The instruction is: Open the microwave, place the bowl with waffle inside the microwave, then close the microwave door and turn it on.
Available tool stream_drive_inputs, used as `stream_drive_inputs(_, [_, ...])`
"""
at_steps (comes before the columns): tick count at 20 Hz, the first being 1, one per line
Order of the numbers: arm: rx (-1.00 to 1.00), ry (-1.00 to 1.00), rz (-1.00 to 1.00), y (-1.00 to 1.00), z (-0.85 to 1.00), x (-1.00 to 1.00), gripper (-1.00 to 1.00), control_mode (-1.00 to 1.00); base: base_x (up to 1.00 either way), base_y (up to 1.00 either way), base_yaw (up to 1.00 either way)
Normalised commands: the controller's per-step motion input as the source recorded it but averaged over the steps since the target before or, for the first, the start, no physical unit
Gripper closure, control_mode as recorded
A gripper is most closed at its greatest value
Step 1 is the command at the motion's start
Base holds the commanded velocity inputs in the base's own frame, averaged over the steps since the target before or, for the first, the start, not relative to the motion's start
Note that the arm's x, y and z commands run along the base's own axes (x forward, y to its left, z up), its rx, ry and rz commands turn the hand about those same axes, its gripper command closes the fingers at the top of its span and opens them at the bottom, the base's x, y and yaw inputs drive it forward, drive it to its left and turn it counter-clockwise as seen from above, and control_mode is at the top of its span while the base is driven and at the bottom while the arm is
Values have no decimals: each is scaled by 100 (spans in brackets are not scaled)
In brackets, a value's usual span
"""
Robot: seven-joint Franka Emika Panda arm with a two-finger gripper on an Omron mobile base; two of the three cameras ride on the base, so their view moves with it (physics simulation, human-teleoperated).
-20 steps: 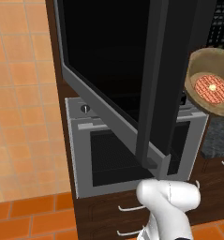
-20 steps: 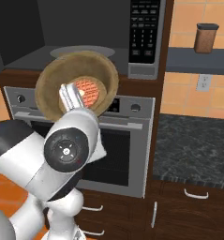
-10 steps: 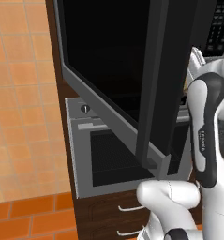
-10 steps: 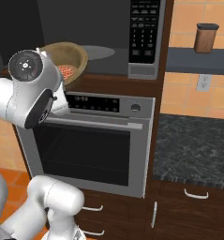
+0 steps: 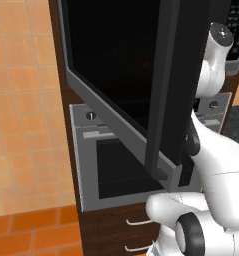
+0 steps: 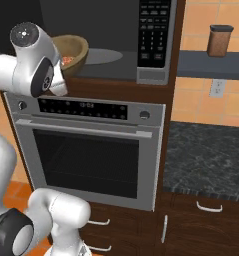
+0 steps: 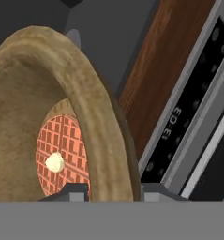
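The microwave [image 6: 153, 75] stands open above the oven, its keypad [image 6: 154, 30] on the right. The microwave door [image 5: 116, 65], a wide black glass panel, is swung far out to the left. The bowl with waffle [image 6: 73, 50] is at the left front of the cavity, partly hidden behind my wrist. In the hand view the brown bowl [image 7: 48, 84] holds a red-brown waffle [image 7: 62, 154] with a pale dab on it. My gripper [image 7: 111, 193] is shut on the bowl's rim. Whether the bowl rests on the cavity floor I cannot tell.
A silver oven [image 6: 86, 155] with a horizontal bar handle sits right under the microwave. A dark stone counter [image 6: 206, 155] lies to the right, with a brown jar [image 6: 219, 40] on a shelf above it. Drawers [image 6: 201, 225] are below. The open door blocks the left side.
The arm has swung the bowl up from in front of the oven into the microwave's opening. The door and the grip on the bowl have not changed.
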Motion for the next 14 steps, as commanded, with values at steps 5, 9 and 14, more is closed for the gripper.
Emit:
stream_drive_inputs(5, [0, 12, -8, 0, 4, 81, 100, -100, 0, 0, 0])
stream_drive_inputs(9, [4, 1, -1, 0, 12, 81, 100, -100, 0, 0, 0])
stream_drive_inputs(14, [5, 2, -1, 0, 4, 72, 100, -100, 0, 0, 0])
